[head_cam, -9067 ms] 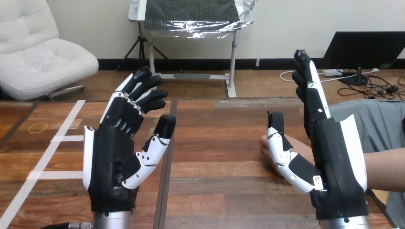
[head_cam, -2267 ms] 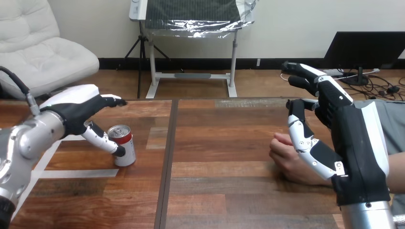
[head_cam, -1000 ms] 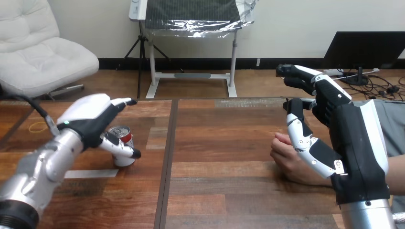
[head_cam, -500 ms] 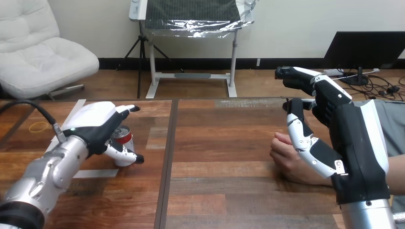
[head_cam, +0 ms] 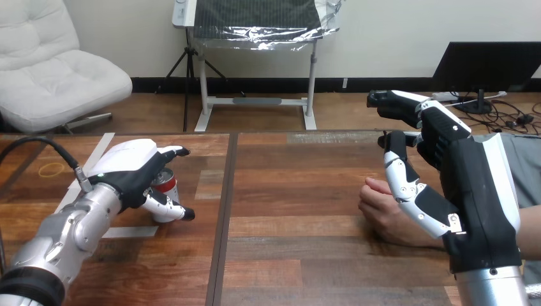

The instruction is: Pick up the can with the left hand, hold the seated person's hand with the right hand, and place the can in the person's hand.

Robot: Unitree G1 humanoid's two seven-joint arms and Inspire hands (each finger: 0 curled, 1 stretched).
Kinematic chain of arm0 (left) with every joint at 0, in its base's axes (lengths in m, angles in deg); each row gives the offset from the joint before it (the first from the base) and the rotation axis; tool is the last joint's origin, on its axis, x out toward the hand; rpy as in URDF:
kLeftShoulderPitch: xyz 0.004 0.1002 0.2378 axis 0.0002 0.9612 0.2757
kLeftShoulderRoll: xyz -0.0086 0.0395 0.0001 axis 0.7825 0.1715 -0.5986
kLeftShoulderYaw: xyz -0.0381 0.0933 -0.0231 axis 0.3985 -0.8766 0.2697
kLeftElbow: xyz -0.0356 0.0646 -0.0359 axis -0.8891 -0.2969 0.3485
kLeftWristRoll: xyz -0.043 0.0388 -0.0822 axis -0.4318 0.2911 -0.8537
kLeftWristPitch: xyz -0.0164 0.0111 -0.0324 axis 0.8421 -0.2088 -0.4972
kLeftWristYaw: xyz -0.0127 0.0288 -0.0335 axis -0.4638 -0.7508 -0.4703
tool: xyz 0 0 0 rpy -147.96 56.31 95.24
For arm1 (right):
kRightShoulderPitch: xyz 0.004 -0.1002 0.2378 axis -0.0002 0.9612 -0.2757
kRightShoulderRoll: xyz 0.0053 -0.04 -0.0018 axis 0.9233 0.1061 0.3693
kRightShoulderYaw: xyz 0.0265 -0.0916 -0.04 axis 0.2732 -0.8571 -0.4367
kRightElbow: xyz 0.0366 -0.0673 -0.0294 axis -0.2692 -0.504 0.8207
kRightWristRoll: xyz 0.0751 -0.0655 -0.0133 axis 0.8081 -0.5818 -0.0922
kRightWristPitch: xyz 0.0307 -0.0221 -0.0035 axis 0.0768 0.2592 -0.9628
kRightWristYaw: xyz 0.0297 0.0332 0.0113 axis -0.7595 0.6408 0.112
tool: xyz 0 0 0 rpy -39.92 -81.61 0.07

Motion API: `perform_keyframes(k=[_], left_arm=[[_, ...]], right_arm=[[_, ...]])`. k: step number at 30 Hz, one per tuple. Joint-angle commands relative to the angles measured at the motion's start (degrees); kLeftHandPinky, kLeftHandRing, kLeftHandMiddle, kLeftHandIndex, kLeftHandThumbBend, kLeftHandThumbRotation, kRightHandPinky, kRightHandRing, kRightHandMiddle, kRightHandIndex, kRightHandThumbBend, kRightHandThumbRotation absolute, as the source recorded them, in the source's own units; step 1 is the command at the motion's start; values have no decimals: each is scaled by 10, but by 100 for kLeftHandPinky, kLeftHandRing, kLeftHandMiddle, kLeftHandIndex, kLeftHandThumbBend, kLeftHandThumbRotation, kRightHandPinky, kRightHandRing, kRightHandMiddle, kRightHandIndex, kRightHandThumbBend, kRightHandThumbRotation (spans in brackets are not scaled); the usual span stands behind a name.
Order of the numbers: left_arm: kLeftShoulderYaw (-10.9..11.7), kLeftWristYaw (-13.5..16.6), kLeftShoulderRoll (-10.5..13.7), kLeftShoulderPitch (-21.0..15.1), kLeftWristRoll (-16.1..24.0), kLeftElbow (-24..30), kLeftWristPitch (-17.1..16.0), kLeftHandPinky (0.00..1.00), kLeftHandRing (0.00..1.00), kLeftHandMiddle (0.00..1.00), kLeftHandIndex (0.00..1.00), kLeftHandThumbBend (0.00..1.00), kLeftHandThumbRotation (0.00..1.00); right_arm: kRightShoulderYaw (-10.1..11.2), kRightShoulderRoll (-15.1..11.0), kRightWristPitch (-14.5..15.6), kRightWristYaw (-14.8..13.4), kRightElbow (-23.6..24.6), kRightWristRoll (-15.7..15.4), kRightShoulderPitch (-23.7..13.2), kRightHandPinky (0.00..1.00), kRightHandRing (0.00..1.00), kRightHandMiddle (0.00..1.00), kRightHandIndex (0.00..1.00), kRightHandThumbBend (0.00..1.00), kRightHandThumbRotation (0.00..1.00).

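Early stage: reaching round the can (head_cam: 169, 183) on the desk (head_cam: 290, 185) with left hand (head_cam: 131, 167) spread, unclenched. Right hand (head_cam: 475, 204) released, beside the person's hand (head_cam: 381, 213). Lift, hold, handover left.

1. From my station, the left robot hand (head_cam: 131, 167) covers part of the can (head_cam: 169, 183). I see its top, red band and some of its white side.
2. I cannot tell whether that robot hand touches the can.
3. The right robot hand (head_cam: 469, 191) stands in front of the person's hand (head_cam: 381, 212) and hides its wrist. I cannot tell if the two are touching or apart.
4. The person's forearm (head_cam: 528, 231) is cut off at the right edge.
5. The left forearm (head_cam: 57, 245) and right forearm (head_cam: 488, 290) are cut off at the bottom edge.
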Motion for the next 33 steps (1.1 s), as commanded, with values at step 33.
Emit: perform_keyframes(k=[33], left_arm=[[3,37,-22,-58,-15,-64,19,69,79,83,81,72,15]], right_arm=[[15,-9,-4,9,17,6,-24,62,76,77,68,0,0]])
